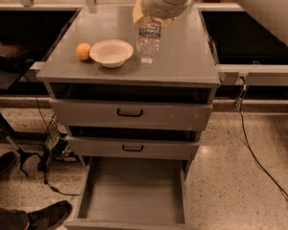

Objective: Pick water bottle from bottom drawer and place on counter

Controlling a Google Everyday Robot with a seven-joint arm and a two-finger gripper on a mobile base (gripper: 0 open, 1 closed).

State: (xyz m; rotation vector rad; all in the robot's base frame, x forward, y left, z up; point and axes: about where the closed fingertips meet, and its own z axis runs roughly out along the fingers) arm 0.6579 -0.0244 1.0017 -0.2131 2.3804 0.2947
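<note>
The clear crinkled water bottle (148, 38) hangs upside down, pale cap (147, 60) low over the grey counter (182, 56), right of the bowl. Whether the cap touches the counter I cannot tell. My gripper (151, 19) sits over the bottle's upper end, under the big white arm housing, and is shut on it. The bottom drawer (132, 190) is pulled out below, its grey floor bare.
A white bowl (111, 52) and an orange (83, 51) sit on the counter's left part. Two upper drawers with black handles (129, 112) are slightly open. Shoes (48, 215) and cables lie on the floor at left; a cable runs at right.
</note>
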